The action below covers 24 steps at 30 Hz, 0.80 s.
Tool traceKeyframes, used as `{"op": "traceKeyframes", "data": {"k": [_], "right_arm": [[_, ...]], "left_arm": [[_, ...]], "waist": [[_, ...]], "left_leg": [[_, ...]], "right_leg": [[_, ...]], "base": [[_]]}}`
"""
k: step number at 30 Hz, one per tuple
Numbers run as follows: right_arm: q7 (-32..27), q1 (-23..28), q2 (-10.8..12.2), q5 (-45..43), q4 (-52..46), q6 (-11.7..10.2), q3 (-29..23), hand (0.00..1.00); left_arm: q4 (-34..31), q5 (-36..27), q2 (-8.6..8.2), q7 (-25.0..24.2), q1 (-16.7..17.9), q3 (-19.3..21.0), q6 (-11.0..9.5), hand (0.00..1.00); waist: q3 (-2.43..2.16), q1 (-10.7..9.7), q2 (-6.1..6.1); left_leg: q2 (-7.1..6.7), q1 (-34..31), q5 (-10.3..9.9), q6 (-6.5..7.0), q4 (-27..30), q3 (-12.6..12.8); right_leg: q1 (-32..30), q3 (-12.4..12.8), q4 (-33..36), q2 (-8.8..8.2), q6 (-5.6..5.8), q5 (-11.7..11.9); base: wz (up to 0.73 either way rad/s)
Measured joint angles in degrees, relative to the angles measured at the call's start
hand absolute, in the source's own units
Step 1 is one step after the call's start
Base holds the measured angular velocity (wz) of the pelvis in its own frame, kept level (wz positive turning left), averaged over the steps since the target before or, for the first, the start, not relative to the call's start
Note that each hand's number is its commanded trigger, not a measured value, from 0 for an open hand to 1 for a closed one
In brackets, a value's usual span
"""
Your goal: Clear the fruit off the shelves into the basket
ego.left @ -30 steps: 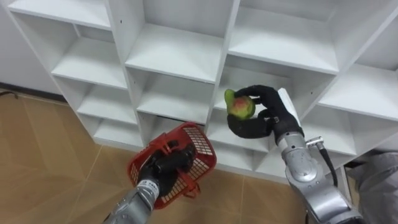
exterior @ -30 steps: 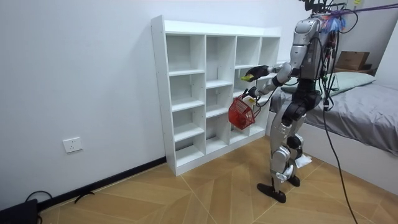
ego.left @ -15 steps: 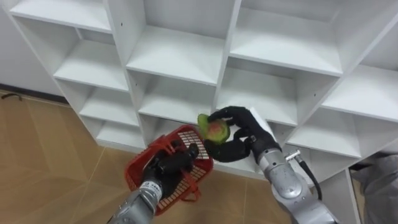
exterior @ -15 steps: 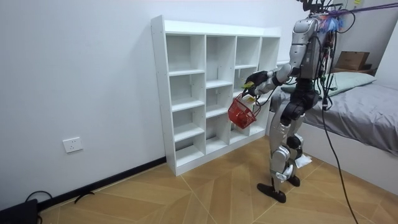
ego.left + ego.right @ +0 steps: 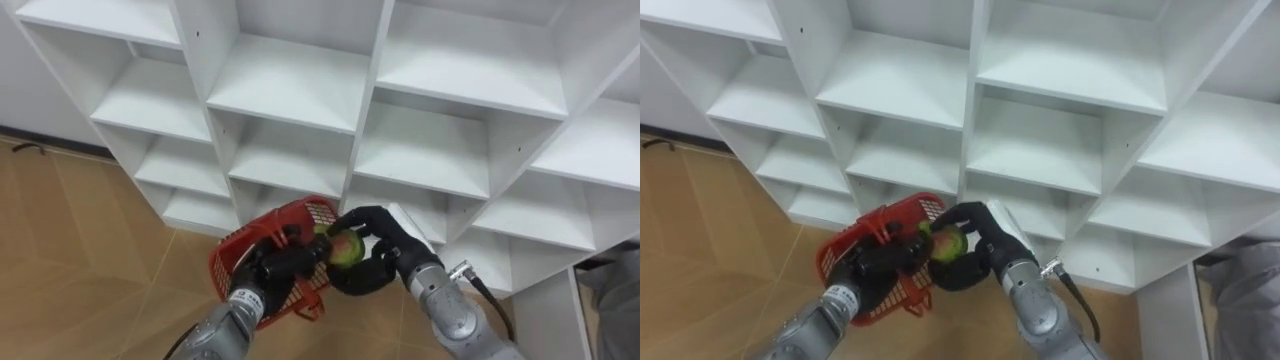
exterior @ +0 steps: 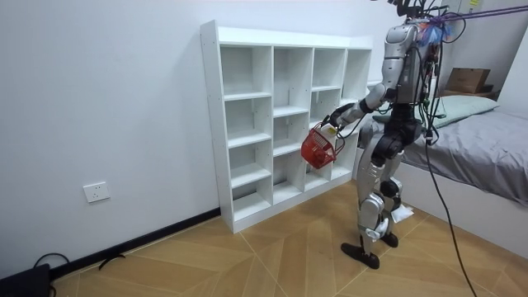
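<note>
Right hand [image 5: 385, 262]: fingers curled round the green-red fruit [image 5: 346, 249], poised at the basket rim, apparently to drop it in.
Left hand [image 5: 272, 270]: clenched on the handle of the red basket [image 5: 228, 272], raised before the closet [image 5: 290, 85] to receive the fruit.

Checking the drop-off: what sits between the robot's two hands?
The green-and-red fruit, held in the right hand, at the rim of the red basket, beside the left hand gripping its handle; both eye views show this.
</note>
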Motion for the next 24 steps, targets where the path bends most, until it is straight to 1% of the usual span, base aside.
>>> {"op": "traceKeyframes", "data": {"k": [5, 8, 11, 14, 19, 24], "right_arm": [[0.4, 0.0, 0.4, -0.3, 2.0, 0.0, 0.6, 1.00], [0.4, -0.3, 0.4, -0.5, 4.1, 0.0, 1.3, 1.00], [0.3, -0.9, 0.5, -1.3, 7.0, 0.0, 1.9, 1.00], [0.1, -1.1, 0.5, -3.4, 8.7, 0.0, 1.9, 1.00], [-0.2, -1.1, 0.5, -6.4, 8.8, -0.1, 1.8, 1.00], [-0.2, -2.0, 0.8, -8.9, 8.8, -0.2, 1.6, 1.00]], "left_arm": [[0.0, 0.8, 0.01, -0.4, 0.2, -0.1, 0.0, 1.00], [0.0, 0.8, 0.03, -0.7, 0.2, -0.4, 0.0, 1.00], [0.0, 0.3, 0.00, -0.8, 0.1, -1.3, 0.0, 1.00], [0.0, -1.0, 0.05, -0.8, 0.1, -1.9, -0.1, 1.00], [0.0, -1.7, 0.05, -0.9, -0.2, -2.1, -0.1, 1.00], [-0.8, -2.1, 0.04, -0.9, -0.3, -2.1, -0.5, 1.00]], "waist": [[-0.17, 0.1, -0.28], [-0.18, 0.1, -0.50], [-0.14, 0.0, -0.92], [-0.09, 0.0, -1.07], [-0.08, -0.1, -1.06], [0.07, 0.0, -1.35]], "left_leg": [[0.00, 0.0, 0.0, 0.00, 0.1, 0.0], [0.01, 0.0, 0.0, 0.00, 0.1, 0.0], [0.01, -0.1, 0.0, 0.00, 0.3, 0.0], [0.01, -0.3, 0.0, 0.01, 0.5, -0.1], [0.03, -0.5, 0.0, 0.01, 0.7, -0.3], [0.01, -0.6, 0.0, 0.01, 0.7, -0.4]], "right_leg": [[0.1, 0.0, 0.0, 0.00, 0.00, 0.0], [0.1, 0.0, 0.1, 0.00, 0.00, 0.0], [0.1, 0.0, 0.1, 0.00, -0.01, 0.0], [0.1, -0.1, 0.1, 0.00, -0.01, 0.0], [0.1, -0.5, 0.1, 0.00, -0.02, 0.0], [0.0, -0.5, 0.1, -0.01, -0.02, 0.0]], "base": [[0.00], [0.00], [0.00], [0.00], [0.02], [0.00]]}}
